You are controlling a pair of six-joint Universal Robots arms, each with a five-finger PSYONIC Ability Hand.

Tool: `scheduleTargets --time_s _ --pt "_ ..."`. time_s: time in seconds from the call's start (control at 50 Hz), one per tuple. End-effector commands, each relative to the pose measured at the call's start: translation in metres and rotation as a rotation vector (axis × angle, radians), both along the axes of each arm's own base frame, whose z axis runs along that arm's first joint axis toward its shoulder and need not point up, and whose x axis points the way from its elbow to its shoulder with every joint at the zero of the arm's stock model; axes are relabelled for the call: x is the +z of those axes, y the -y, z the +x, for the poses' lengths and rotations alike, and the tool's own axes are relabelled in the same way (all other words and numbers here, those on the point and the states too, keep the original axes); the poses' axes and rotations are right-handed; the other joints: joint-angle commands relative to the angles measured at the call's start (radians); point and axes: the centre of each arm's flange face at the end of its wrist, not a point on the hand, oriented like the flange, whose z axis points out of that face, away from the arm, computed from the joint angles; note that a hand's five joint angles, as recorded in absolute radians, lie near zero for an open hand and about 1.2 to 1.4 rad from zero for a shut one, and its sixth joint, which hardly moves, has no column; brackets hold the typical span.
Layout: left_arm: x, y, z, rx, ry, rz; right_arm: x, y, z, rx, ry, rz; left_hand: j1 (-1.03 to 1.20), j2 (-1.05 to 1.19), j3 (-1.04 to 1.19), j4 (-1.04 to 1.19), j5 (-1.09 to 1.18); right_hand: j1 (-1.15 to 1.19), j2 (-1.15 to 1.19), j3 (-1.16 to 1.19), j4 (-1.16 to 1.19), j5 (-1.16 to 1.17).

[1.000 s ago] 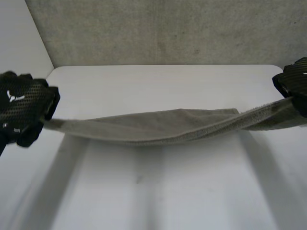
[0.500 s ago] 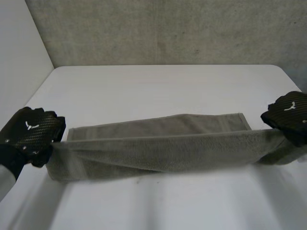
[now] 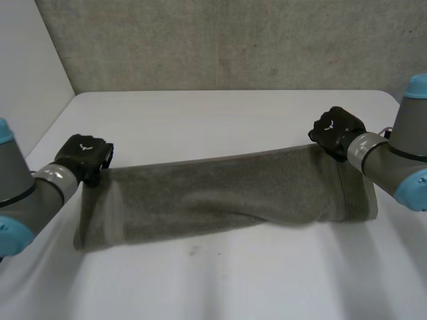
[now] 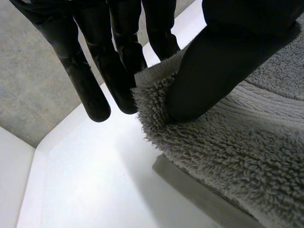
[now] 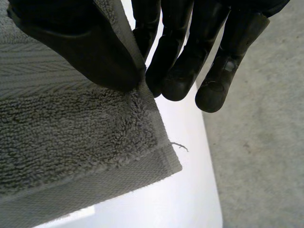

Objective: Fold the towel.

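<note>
A grey towel (image 3: 227, 193) is being held stretched across the white table (image 3: 220, 117). It is running from about 9 o'clock to about 3 o'clock of the table's middle, and its long body is lying on the surface. Its far corner at roughly 10 o'clock is being gripped by the left hand (image 3: 85, 155). The far corner at roughly 2 o'clock is being gripped by the right hand (image 3: 337, 130).

In the left wrist view, the corner of the towel (image 4: 247, 152) is being pinched between the thumb (image 4: 213, 71), pressed on top, and the straight fingers (image 4: 118, 80) behind it. A second layer of cloth is lying under the held one, on the table (image 4: 95, 190).

In the right wrist view, the other corner of the towel (image 5: 71, 133) is being clamped the same way. The thumb (image 5: 85, 52) is being pressed onto the cloth, and the fingers (image 5: 185, 71) are being kept close together behind its edge. The hemmed corner is hanging free just past the fingertips, above the table (image 5: 190, 190).

A grey wall (image 3: 233, 40) is standing at 12 o'clock beyond the table.
</note>
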Motion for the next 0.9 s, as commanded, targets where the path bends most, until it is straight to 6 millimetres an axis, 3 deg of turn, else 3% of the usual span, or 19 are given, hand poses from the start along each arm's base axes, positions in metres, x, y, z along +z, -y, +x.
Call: scheduleTargets --time_s 0.02,0.18,0.46,0.88,0.9 --pt "-0.008 0.022 -0.025 -0.047 -0.020 -0.040 -0.014 0.025 0.010 0.004 0.010 -0.059 0.204 0.179 0.180 0.178 0.195 0.052 0.065 0.060 0.051 0.036" --pt "-0.015 0.034 -0.037 -0.067 -0.017 -0.056 -0.031 0.039 0.015 0.004 0.004 -0.064 0.204 0.179 0.180 0.178 0.195 0.052 0.065 0.060 0.051 0.036" --pt "-0.029 0.050 -0.036 -0.021 0.002 -0.056 -0.049 0.056 0.021 0.014 0.006 -0.081 0.204 0.179 0.180 0.178 0.195 0.052 0.065 0.060 0.051 0.036" --pt "-0.026 0.042 -0.030 0.027 0.022 -0.036 -0.061 0.064 0.046 0.088 0.039 -0.144 0.204 0.179 0.180 0.178 0.195 0.052 0.065 0.060 0.051 0.036" --pt "-0.026 0.043 -0.030 0.026 0.022 -0.035 -0.063 0.063 0.047 0.088 0.039 -0.141 0.204 0.179 0.180 0.178 0.195 -0.237 -0.225 -0.229 -0.239 -0.253"
